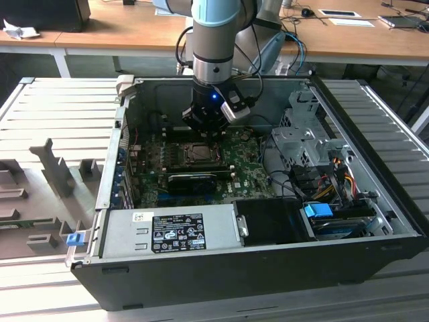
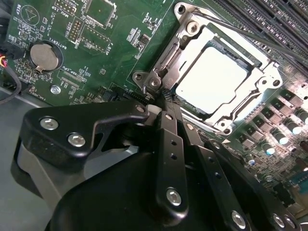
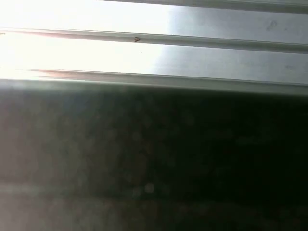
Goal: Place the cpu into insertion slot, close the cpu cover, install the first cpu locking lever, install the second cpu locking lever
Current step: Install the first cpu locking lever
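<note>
Second wrist view: cpu (image 2: 211, 79) seated in insertion slot (image 2: 190, 33), cpu cover (image 2: 262, 86) down. Gripper (image 2: 163, 98) at socket's corner, jaws together; lever state unclear.

In the second wrist view the cpu (image 2: 211, 79) lies in the insertion slot (image 2: 231, 130), framed by the cpu cover (image 2: 262, 86). The hand (image 2: 166, 103) hangs beside the slot's corner.

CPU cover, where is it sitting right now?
In the second wrist view the cpu cover lies closed over the cpu in the insertion slot, just beyond the gripper.
</note>
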You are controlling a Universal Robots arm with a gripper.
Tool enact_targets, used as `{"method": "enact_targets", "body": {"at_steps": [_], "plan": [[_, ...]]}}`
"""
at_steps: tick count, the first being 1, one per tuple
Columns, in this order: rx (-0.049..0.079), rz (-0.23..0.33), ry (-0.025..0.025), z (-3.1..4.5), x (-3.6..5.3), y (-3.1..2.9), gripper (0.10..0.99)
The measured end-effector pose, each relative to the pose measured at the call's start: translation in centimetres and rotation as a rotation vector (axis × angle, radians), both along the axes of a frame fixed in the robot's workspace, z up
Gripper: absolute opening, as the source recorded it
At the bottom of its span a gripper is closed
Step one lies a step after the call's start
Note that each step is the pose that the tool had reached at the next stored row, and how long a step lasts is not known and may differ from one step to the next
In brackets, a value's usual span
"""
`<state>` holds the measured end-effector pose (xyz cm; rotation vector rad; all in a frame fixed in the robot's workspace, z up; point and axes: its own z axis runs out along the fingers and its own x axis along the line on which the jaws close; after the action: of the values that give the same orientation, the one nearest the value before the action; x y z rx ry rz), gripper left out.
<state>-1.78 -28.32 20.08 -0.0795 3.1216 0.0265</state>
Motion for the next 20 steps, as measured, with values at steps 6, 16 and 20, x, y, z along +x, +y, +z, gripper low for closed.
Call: {"method": "enact_targets", "body": {"at_steps": [6, 16, 20], "plan": [[0.021, 0.000, -0.0005, 0.07, 0.00, 0.01, 0.106], [0.020, -0.001, -0.0001, 1.57, 0.01, -0.05, 0.106], [0.020, -0.001, -0.0001, 1.57, 0.01, -0.21, 0.106]]}}
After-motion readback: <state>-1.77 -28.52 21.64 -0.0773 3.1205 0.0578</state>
